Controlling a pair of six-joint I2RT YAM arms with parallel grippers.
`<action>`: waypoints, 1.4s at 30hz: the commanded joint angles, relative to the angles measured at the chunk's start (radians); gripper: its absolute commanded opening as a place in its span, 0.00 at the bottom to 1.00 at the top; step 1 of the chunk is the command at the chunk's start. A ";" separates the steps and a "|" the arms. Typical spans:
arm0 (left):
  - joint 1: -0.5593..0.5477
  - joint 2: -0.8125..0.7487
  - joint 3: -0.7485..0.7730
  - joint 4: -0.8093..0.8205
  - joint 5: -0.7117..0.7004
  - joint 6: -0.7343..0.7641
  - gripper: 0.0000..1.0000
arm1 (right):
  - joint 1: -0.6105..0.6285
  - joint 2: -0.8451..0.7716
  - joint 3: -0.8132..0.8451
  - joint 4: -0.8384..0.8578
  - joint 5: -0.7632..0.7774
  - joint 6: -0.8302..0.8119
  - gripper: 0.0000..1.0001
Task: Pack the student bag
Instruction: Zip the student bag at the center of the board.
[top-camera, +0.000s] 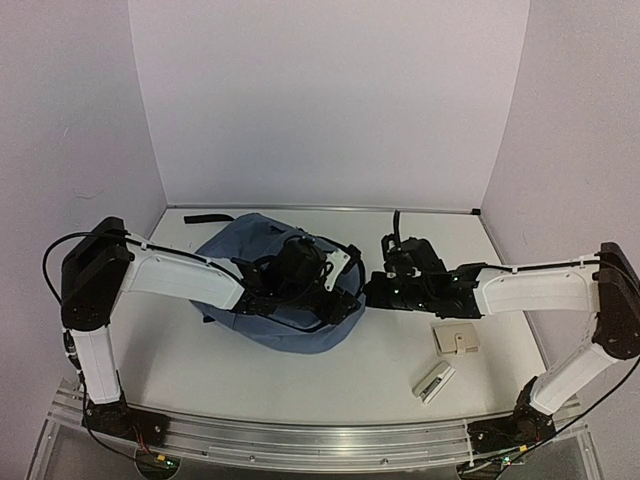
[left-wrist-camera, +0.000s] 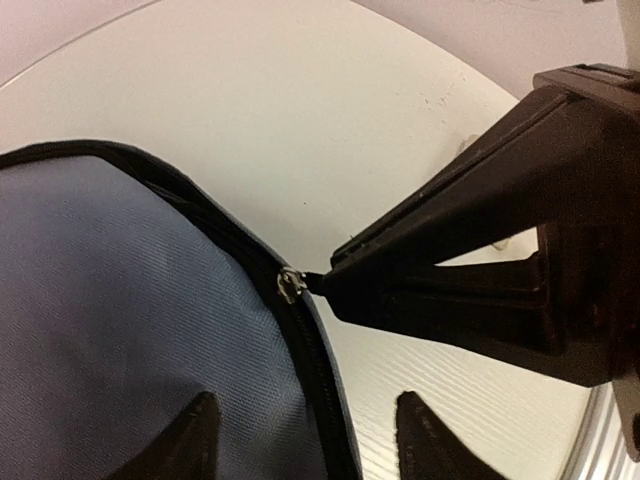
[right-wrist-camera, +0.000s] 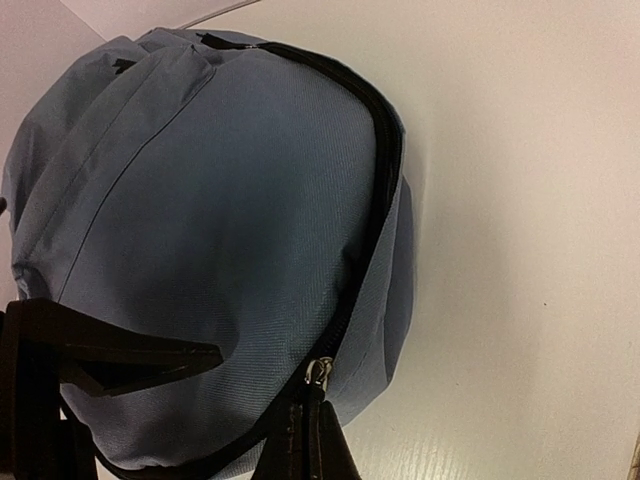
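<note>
The student bag (top-camera: 290, 335) lies flat on the white desk (top-camera: 200, 370), a little left of the middle, with one black strap (top-camera: 205, 217) trailing out towards the back wall. Both arms reach in over it from either side.

The right gripper (left-wrist-camera: 340, 288) is at the bag's right-hand edge. Its jaws are pinched tight together on the small metal zipper pull (left-wrist-camera: 290, 283), where the black zipper (right-wrist-camera: 385, 170) curves round the rim of the blue fabric.

The left gripper (left-wrist-camera: 310, 440) hangs over the bag, just beside that spot. Its jaws stand apart with nothing gripped, one finger above the blue cloth and the other above the bare desk.

To the right of the bag, near the right arm, sit a small beige object (top-camera: 457, 340) and a white-and-grey one (top-camera: 435, 383), close to each other and apart from the bag.
</note>
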 joint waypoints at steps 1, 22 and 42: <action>-0.006 0.028 0.043 0.030 -0.057 0.033 0.47 | 0.002 -0.038 -0.013 0.030 0.033 0.013 0.00; -0.025 -0.042 -0.067 -0.023 0.043 -0.001 0.00 | -0.027 -0.033 0.010 0.026 0.136 0.017 0.00; -0.086 -0.212 -0.241 -0.259 0.183 -0.114 0.00 | -0.036 0.058 0.076 0.067 0.205 -0.040 0.00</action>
